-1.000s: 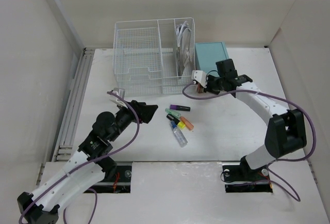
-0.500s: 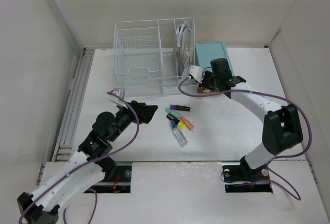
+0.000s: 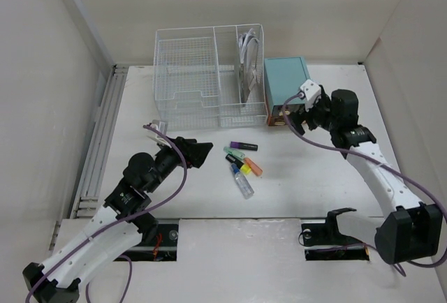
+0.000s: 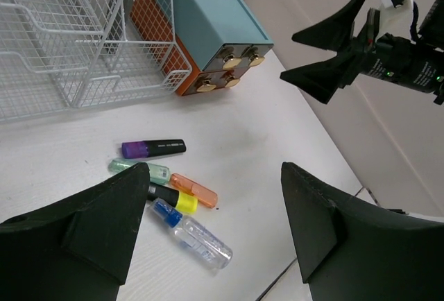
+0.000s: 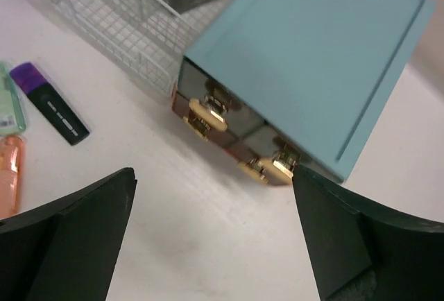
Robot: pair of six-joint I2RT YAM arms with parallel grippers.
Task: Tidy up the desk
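Note:
On the white desk [image 3: 314,170] lies a cluster of highlighters: purple [image 3: 244,146], green [image 3: 235,153], orange [image 3: 253,167] and yellow-and-black [image 3: 239,164], with a small clear bottle [image 3: 244,186] with a blue cap beside them. My left gripper [image 3: 199,153] hovers open to their left; the left wrist view shows them between and beyond its fingers [image 4: 104,231]. My right gripper [image 3: 292,116] is open and empty, just in front of the brass-knobbed drawers [image 5: 208,114] of the teal box [image 3: 285,79].
A white wire basket [image 3: 209,72] stands at the back, touching the teal box's left side, with flat grey-white items in its right compartment. Pale walls close in the desk at the left, back and right. Both arm bases sit at the near edge.
The right gripper has gone from shut at the drawer fronts to open, and its arm has swung right, backing away from the box. The left arm has not moved.

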